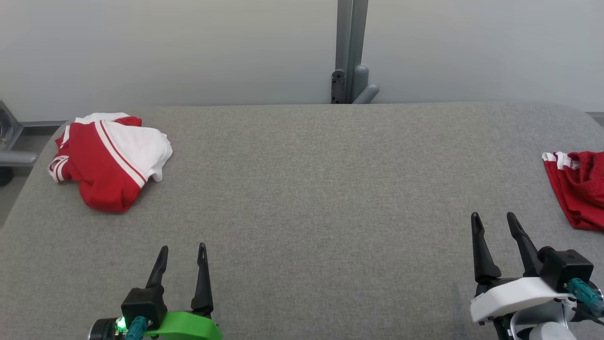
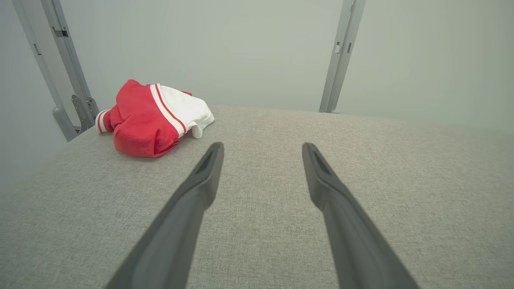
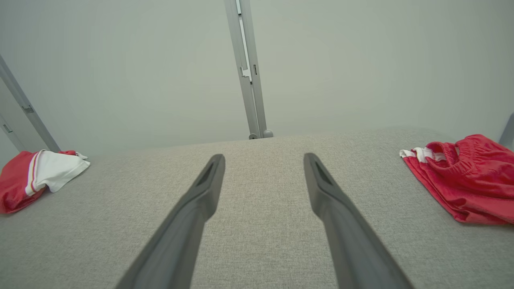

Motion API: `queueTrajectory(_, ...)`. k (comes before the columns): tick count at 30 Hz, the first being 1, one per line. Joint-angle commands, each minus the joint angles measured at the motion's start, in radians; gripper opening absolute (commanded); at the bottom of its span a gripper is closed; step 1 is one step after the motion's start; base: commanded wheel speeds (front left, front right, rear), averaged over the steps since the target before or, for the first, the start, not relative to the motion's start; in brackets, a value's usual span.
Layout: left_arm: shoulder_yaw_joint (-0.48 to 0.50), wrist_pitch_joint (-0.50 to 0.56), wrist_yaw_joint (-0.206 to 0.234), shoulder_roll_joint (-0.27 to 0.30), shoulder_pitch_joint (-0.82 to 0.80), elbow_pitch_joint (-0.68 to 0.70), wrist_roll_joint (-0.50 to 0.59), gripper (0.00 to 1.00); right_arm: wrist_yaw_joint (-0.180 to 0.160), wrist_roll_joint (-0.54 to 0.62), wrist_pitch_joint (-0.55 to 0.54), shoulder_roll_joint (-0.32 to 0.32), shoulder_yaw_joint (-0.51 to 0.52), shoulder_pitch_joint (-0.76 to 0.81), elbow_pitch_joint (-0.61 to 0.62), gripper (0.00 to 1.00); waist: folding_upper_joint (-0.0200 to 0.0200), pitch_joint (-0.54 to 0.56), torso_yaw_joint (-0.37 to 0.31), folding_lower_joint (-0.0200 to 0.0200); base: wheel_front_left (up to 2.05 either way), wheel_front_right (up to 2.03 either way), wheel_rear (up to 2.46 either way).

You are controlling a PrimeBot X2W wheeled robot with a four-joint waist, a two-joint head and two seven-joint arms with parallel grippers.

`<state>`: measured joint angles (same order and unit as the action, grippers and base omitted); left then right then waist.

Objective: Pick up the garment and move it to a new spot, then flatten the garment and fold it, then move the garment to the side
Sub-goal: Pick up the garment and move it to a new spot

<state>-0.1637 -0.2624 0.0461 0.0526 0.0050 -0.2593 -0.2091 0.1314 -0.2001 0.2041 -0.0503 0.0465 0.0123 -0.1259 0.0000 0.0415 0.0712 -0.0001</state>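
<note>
- Desk — a grey, cloth-covered surface with rounded far corners; a pale wall stands behind it.
- Red-and-white garment — lies bunched on the desk at about 10 o'clock in the head view, near the far left corner, with a white panel uppermost and striped red-and-white cuffs showing. From the left wrist view it lies at 11 o'clock.
- Red garment — lies at 3 o'clock on the desk's right edge, cut off by the frame. The right wrist view shows its gathered waistband and a white-striped hem.
- Left gripper — at 7 o'clock, fingers spread wide and holding nothing; it is above bare desk, well apart from both garments.
- Right gripper — at 5 o'clock, fingers likewise parted and empty; the red garment lies near it, at its 2 o'clock, not touching.
- Grey post — upright at 12 o'clock, behind the desk's far edge.
</note>
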Motion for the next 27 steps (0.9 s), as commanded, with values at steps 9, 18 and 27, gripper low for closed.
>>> queueTrajectory(9,0.019,-0.003,-0.001,0.002,-0.028,0.007,0.020,1.00,-0.001,-0.013,0.016,-0.001,0.018,0.018,0.019,1.00,0.0000,-0.008,0.136,0.0001,0.00,0.00,0.00)
queueTrajectory(18,0.046,-0.003,-0.008,0.012,-0.023,0.012,0.036,1.00,-0.001,-0.030,0.033,-0.001,0.016,0.005,0.007,1.00,0.0000,-0.012,0.376,0.0001,0.00,0.00,0.00)
queueTrajectory(27,0.130,-0.003,0.030,0.009,0.032,0.094,0.015,1.00,-0.001,-0.015,0.028,-0.002,-0.080,-0.094,-0.038,1.00,0.0000,-0.056,0.451,0.0001,0.00,0.00,0.00)
